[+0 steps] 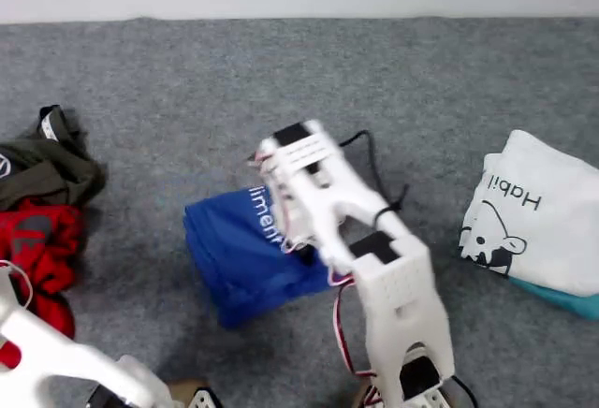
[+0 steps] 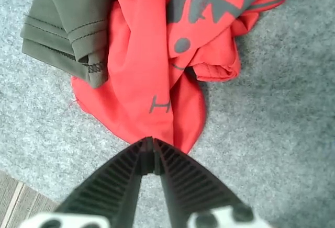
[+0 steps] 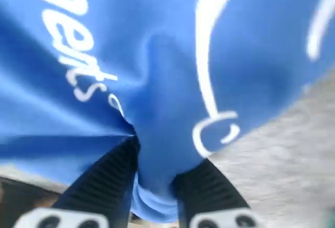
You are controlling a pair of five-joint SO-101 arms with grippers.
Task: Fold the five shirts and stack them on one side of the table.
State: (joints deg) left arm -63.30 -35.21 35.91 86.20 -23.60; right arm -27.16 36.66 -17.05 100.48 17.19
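Gripping: we see the right jaws closed on a bunched fold of the blue shirt (image 3: 157, 55), cloth pinched between both pads.
Right arm (image 1: 393, 277): stretched over the middle of the bench (image 1: 187, 80), wrist above the blue shirt's edge.
Left jaws: shut tip to tip and holding nothing, just at the hem of the red shirt (image 2: 157, 55).
Blue shirt: folded into a compact block mid-bench, just beside the right arm.
Red shirt: crumpled at the left edge, unfolded.
Olive shirt (image 1: 47, 165): crumpled, touching the red one on its far side.
Stack: white shirt (image 1: 543, 211) lying on a teal shirt (image 1: 571, 300) at the right side, well apart from the blue one.
Step, we judge: drag and turn the folded blue shirt on the bench, letting go short of the stack.
How to do it well: we'd keep the pinch through all layers, stay low so the block doesn't sag open, turn it gently, leave it flat and square on the bench, and open only once it rests.
Risk: a one-point pinch may let the fold fall apart.
Left arm (image 1: 56, 357): best kept parked.
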